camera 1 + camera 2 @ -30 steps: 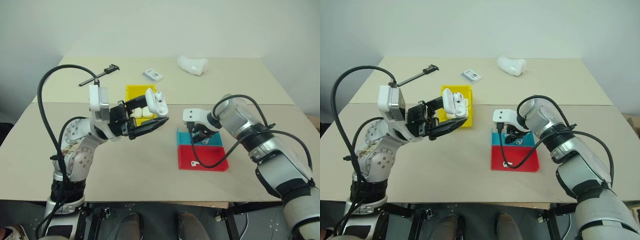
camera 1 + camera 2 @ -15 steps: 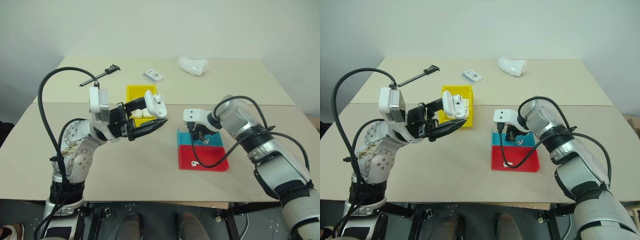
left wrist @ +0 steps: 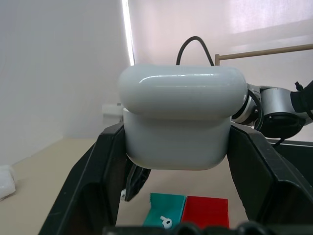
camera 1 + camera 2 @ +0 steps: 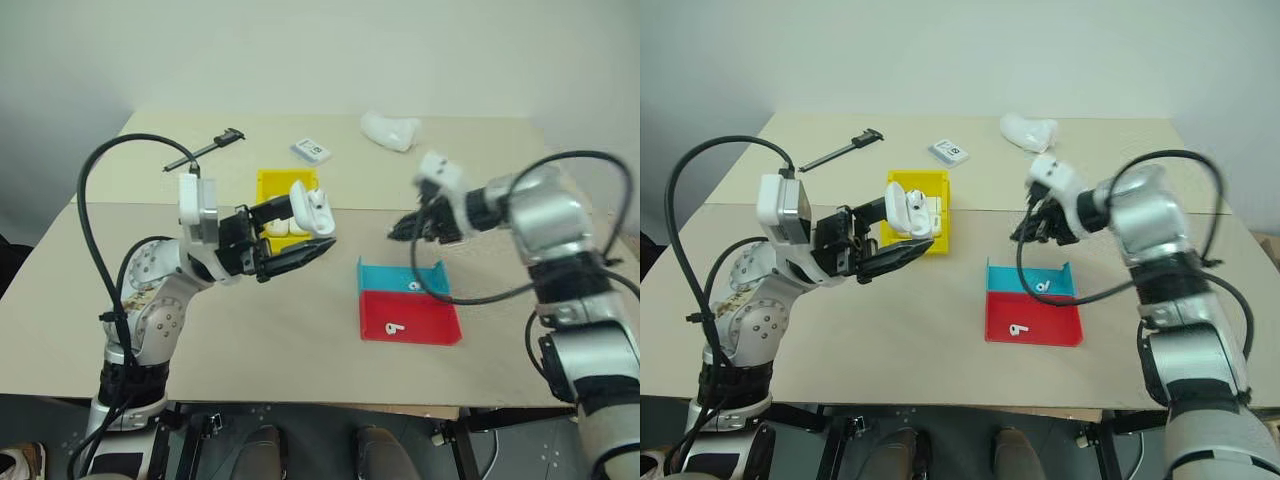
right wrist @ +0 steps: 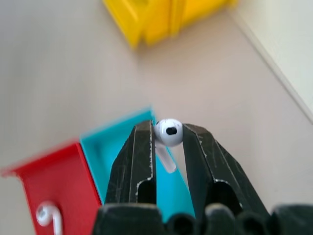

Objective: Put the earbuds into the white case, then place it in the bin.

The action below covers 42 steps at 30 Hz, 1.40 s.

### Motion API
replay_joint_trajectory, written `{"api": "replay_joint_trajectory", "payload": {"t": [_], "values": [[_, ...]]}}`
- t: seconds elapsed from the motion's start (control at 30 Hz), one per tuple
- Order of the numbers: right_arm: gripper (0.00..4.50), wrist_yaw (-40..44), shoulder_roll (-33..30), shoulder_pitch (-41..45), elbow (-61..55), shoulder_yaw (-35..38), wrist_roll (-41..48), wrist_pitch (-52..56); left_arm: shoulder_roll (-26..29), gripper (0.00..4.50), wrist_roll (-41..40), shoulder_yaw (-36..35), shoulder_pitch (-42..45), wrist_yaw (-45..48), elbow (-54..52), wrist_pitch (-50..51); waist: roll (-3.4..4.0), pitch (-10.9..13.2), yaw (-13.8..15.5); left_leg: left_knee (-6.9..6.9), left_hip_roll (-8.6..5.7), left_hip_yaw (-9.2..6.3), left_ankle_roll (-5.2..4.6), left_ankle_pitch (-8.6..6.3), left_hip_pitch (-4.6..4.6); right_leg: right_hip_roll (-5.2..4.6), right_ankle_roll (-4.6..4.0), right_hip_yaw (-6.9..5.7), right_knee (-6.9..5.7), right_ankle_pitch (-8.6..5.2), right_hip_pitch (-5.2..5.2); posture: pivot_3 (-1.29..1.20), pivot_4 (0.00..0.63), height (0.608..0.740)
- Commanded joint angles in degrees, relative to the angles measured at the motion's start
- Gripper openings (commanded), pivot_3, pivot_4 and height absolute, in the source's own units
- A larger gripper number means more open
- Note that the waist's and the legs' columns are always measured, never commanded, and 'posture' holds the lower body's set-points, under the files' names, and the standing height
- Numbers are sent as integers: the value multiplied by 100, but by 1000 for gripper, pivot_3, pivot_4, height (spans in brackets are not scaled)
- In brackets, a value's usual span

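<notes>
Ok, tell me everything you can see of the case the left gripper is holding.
The white case is a small, glossy, rounded-rectangular shell that looks like hard plastic, with a seam where its hinged lid meets the body. In the wrist view the lid looks down or nearly so; the head views suggest it may be ajar, so I cannot tell. The left gripper clamps it by two opposite sides between its black fingers, raised clear of the table, in front of the bin. Nothing else touches it.
</notes>
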<state>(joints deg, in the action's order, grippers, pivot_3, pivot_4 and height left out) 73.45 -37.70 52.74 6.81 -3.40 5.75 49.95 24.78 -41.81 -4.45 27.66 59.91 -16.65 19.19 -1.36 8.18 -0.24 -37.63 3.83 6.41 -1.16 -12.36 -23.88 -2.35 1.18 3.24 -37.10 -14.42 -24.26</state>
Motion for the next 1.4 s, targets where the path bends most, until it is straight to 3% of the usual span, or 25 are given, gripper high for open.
{"api": "replay_joint_trajectory", "payload": {"t": [0.03, 0.2, 0.33, 0.57, 1.03, 1.3, 1.4], "values": [[601, -145, 118, -464, -1604, 1680, 1530, 811, -93, 2792, -142, 35, 294, 169, 154, -92, -1, 0, 21, 0, -1, -4, 0, 0, 0, 0, 0, -2, -1, 0, 2, 0, 150, 740], [601, -1184, 997, -409, -2977, 3320, 3453, 2781, -322, 2792, -66, 264, 577, 388, 697, -75, 1, -1, -62, -1, 2, -7, 0, 0, 11, 4, 0, 2, -9, 2, 7, 0, 150, 740], [601, -2153, 1805, -98, -3623, 3903, 4207, 3950, -535, 2792, 189, 495, 855, 489, 1105, -214, 3, -2, -92, 1, 4, -14, 0, 1, 12, 10, -2, 5, -14, 3, 2, 0, 150, 740], [601, -3210, 2404, -331, -4140, 3829, 4724, 4213, -708, 2792, 269, 551, 1228, 704, 1494, -302, 3, -2, -73, 1, -6, -12, -1, 0, -2, 0, 2, 4, -1, 2, -1, 0, 150, 740], [601, -4057, 1984, -889, -4166, 3090, 5236, 3335, -769, 2792, 324, 486, 1135, 708, 1397, -346, 3, -2, -86, 2, -4, -18, -1, 1, -2, 1, 4, 2, -1, 1, -1, 0, 150, 740], [3196, -4123, 1376, -1148, -4012, 2772, 5639, 2764, -761, 2792, 335, 465, 1069, 690, 1334, -349, 2, -1, -92, 2, -3, -24, -1, 1, -2, 2, 5, 3, -1, 1, -1, 0, 150, 740], [3196, -4152, 1144, -1206, -3936, 2764, 5808, 2624, -747, 2792, 333, 459, 1054, 694, 1324, -337, 2, -1, -83, 2, -4, -27, -1, 0, -2, 2, 5, 3, 1, 1, 0, 0, 150, 740]]}}
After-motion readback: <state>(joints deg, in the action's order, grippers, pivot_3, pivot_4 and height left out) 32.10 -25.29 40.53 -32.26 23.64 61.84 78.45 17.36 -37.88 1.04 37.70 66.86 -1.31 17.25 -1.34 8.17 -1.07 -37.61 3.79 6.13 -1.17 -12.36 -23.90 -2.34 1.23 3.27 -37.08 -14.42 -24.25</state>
